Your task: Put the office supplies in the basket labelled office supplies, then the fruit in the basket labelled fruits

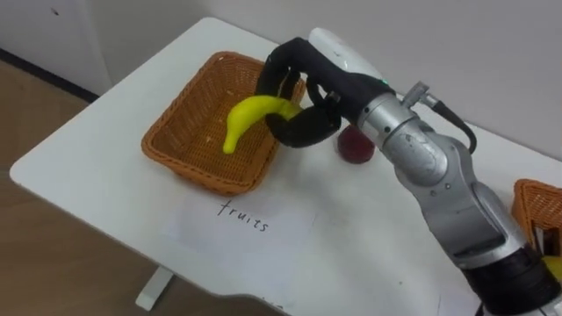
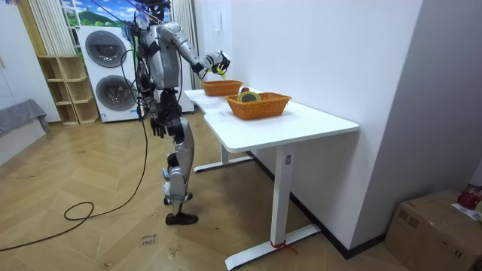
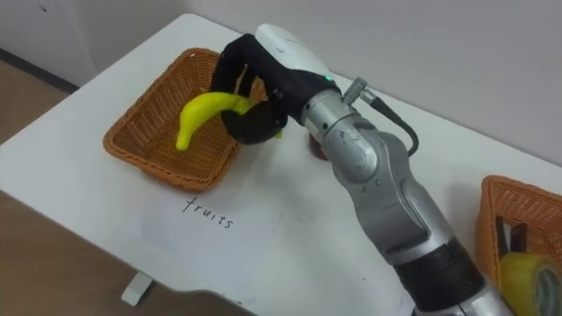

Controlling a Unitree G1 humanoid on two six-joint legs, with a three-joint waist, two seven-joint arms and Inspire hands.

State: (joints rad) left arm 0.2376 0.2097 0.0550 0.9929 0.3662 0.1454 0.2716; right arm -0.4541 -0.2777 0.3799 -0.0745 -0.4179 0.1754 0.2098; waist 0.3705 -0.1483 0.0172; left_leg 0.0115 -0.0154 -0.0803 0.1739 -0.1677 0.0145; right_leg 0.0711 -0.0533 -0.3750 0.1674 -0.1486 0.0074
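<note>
Left eye view, right hand (image 1: pixel 306 125): closed around the banana, with the fingers curled over it from above and the thumb under it.
Left eye view, banana (image 1: pixel 248 114): gripped at its upper end. The free end points down and to the left, over the inside of the fruit basket (image 1: pixel 195 112).
Left eye view, red fruit (image 1: pixel 356 147): on the table (image 1: pixel 97 154), just beside the basket's right corner (partly hidden behind the hand).
Left eye view, paper sheet (image 1: pixel 263 237): flat on the table in front of the fruit basket, with one handwritten word on it.
Right eye view, second basket (image 3: pixel 520 204): at the right edge, well apart from the fruit basket, with a yellow tape roll (image 3: pixel 527 279) inside.
Room view, robot: stands at the far end of the white table, with its right arm stretched over the farther basket. The banana (image 2: pixel 221 69) is clearly above the rim, in the air.
Room view, left hand (image 2: pixel 158 126): hangs beside the hip.
</note>
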